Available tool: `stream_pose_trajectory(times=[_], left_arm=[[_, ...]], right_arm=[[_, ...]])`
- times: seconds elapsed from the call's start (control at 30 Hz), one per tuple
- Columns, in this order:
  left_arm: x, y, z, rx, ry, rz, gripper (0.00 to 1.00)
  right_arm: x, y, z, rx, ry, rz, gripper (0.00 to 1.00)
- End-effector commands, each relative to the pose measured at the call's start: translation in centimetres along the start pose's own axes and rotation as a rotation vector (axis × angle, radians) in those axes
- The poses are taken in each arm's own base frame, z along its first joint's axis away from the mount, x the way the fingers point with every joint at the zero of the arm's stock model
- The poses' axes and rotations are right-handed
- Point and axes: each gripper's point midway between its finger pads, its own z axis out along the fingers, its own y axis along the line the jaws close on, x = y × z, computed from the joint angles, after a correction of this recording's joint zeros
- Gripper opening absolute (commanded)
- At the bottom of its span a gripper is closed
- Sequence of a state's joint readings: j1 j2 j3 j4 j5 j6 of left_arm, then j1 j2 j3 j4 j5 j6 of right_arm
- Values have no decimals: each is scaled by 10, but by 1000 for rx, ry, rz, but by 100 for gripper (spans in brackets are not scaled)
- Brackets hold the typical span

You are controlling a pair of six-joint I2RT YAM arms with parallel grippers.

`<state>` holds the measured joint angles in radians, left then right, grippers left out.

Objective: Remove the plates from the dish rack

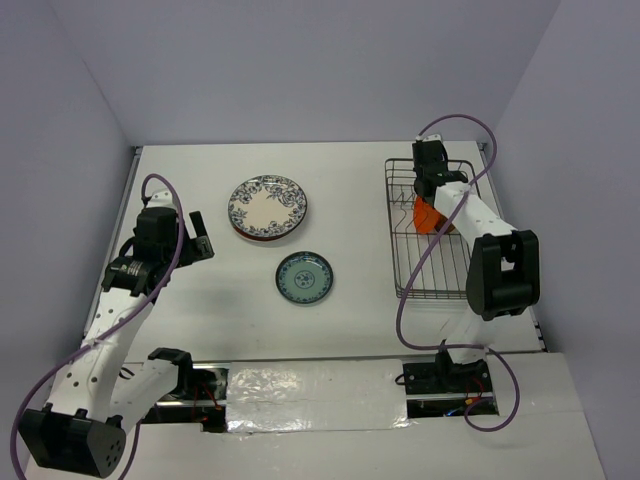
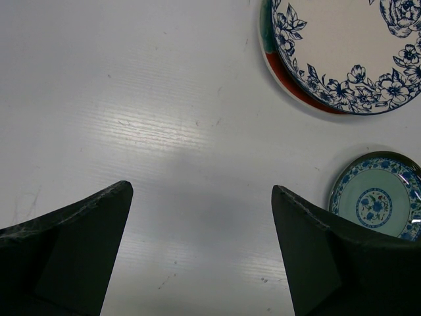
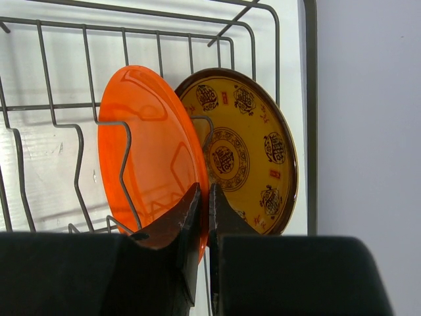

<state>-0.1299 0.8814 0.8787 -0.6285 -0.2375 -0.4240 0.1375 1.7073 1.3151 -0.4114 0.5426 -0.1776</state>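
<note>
White bench (image 1: 350, 200), dish rack (image 3: 311, 99) at 2 o'clock: right end effector (image 3: 204, 197) pinching orange plate (image 3: 148, 151) by its rim (left end effector (image 2: 200, 189) agape); likely risk, a tine snag toppling the yellow plate (image 3: 243, 151).

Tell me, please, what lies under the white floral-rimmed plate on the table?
Only the rim of a red-and-teal plate peeks out from under the floral plate at one edge. Its face is covered, as is anything further down.

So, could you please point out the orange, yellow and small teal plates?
orange plate (image 3: 141, 151): right wrist view, its glossy face.
yellow plate (image 3: 253, 148): right wrist view, patterned face.
small teal plate (image 1: 304, 277): top view, its centre.
</note>
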Motion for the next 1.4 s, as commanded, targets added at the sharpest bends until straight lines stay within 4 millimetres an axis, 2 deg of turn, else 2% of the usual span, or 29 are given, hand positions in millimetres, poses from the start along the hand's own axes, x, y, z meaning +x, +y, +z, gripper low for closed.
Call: stream_pose_trajectory(times=[0.0,0.37,0.6,0.63,0.83,0.97,1.07,1.1,1.17,1.3,1.33,1.37], left_arm=[[-13,-6,-3,21,-32,-6,99],[-11,-6,-1,19,-22,-4,100],[-11,-7,-1,19,-22,-6,100],[-11,-6,-1,19,-22,-4,100],[-11,-6,0,15,-21,-4,99],[-12,-5,-1,11,-24,-6,100],[-12,-5,-2,12,-29,-8,100],[-13,-4,-2,9,-30,-8,100],[-14,-4,-3,6,-36,-11,100],[-17,-2,-7,0,-54,-19,100],[-18,-1,-9,-1,-61,-23,100],[-20,0,-11,-4,-74,-28,100]], right_arm=[[-8,-4,-7,-9,-39,18,0],[-28,-14,-33,-28,-133,48,0],[-40,-32,-53,81,-158,28,0],[-41,-40,-57,123,-157,31,0],[-61,-67,-97,257,-212,18,0],[-78,-85,-135,317,-273,45,0],[-88,-89,-169,336,-323,78,0],[-93,-82,-188,302,-366,83,0],[-102,-68,-207,213,-434,135,0],[-110,-2,-246,-241,-540,232,0],[-100,15,-254,-356,-557,231,0],[-105,43,-274,-557,-598,286,0]])
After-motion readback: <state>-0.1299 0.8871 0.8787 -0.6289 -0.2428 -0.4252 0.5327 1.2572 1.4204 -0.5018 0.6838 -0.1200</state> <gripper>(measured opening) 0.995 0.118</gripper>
